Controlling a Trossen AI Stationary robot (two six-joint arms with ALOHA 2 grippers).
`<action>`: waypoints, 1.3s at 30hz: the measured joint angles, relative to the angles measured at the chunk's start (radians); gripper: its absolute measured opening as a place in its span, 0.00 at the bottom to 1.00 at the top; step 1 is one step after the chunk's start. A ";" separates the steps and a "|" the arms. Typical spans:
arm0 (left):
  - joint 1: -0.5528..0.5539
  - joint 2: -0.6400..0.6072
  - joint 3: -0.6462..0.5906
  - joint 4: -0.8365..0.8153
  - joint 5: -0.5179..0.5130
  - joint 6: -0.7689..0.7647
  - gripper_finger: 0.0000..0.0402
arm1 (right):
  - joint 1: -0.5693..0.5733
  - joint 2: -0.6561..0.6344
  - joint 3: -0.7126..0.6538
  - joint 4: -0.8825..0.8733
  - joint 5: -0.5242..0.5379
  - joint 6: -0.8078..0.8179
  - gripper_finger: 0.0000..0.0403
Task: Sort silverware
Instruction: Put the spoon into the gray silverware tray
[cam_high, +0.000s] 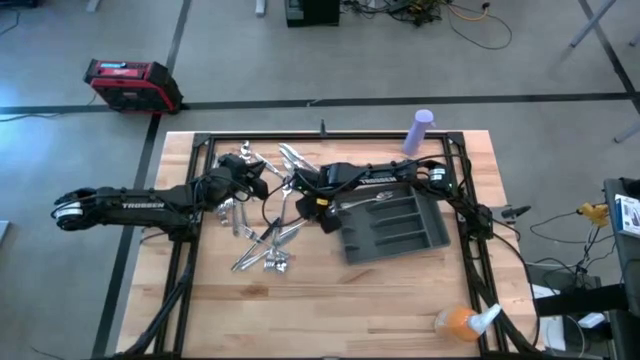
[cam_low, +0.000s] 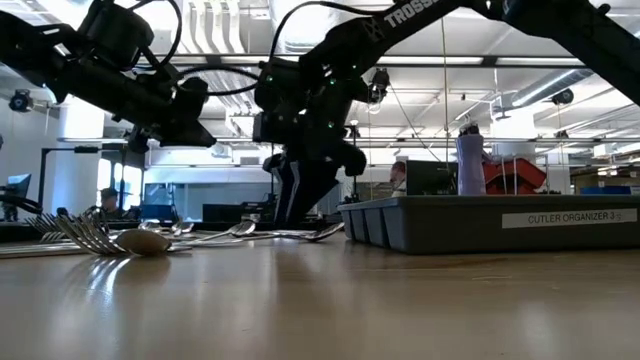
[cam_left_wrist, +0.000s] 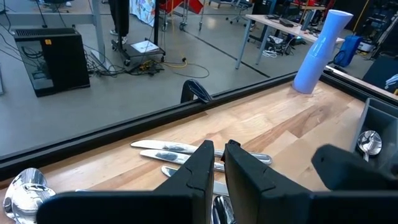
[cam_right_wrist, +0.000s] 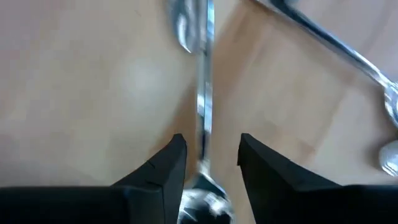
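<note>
High view: shiny silver metal silverware (cam_high: 268, 240) lies loose on the light wooden table (cam_high: 400, 300), left of the dark grey compartmented tray (cam_high: 395, 228); a few pcs already in tray. Left gripper (cam_high: 262, 172) over the pile's far part, right gripper (cam_high: 300, 190) just left of tray, above the pile. Lavender cylinder bottle (cam_high: 420, 130) at far edge. Low view: right gripper (cam_low: 300, 205) down close to tabletop among the silverware (cam_low: 110, 238); left arm higher up. Left wrist view: left gripper (cam_left_wrist: 214, 163) fingers nearly pressed together, nothing seen between them; knives (cam_left_wrist: 168, 149) beyond. Right wrist view: right gripper (cam_right_wrist: 208, 155) fingers spread, straddling a slim utensil handle (cam_right_wrist: 203, 106), not pinching.
</note>
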 joint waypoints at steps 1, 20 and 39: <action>0.000 0.000 0.000 0.000 0.000 0.000 0.06 | 0.000 0.004 0.000 0.001 -0.023 0.005 0.33; 0.000 -0.005 -0.001 0.011 -0.016 0.032 0.06 | 0.002 0.077 0.042 0.001 0.140 -0.057 0.01; 0.000 -0.027 -0.002 -0.095 -0.079 0.026 0.06 | 0.000 -0.240 0.015 -0.382 0.235 0.208 0.00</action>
